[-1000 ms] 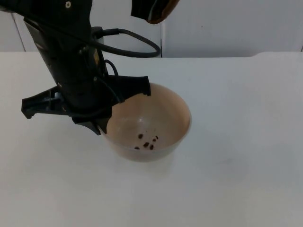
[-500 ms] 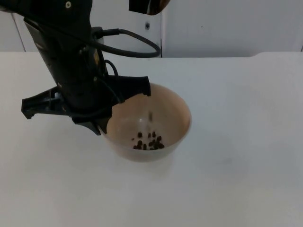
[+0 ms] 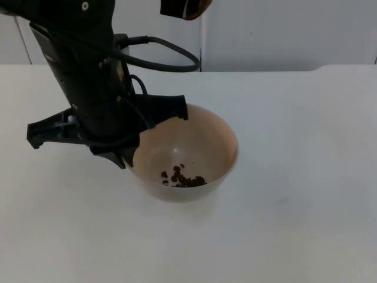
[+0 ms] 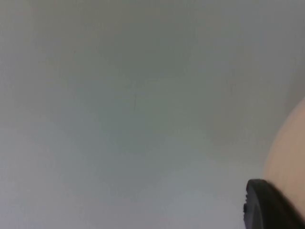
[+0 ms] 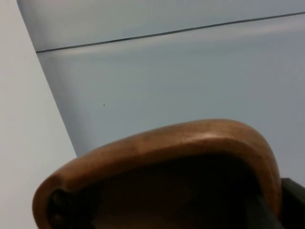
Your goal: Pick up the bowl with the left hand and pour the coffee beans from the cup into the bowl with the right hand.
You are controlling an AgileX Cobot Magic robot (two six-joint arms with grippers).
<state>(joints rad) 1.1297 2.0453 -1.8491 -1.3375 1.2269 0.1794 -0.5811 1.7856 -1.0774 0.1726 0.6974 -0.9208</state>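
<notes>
My left gripper (image 3: 137, 143) is shut on the left rim of a tan bowl (image 3: 203, 138) and holds it over the white table (image 3: 306, 177). A small heap of dark coffee beans (image 3: 184, 178) lies in the bowl's bottom. High above the bowl, my right gripper (image 3: 177, 7) is shut on a brown wooden cup (image 3: 197, 6), which is tipped over. In the right wrist view the cup (image 5: 162, 152) shows its rounded brown rim close up. The left wrist view has the bowl's outer wall (image 4: 291, 152) beside a black fingertip (image 4: 267, 205).
The grey partition wall (image 3: 283, 32) stands behind the table. Bare white table top lies to the right and in front of the bowl.
More beans have dropped from the cup into the bowl, so the heap has grown. The cup rose slightly a second ago, then held. The left arm and bowl stayed put.
</notes>
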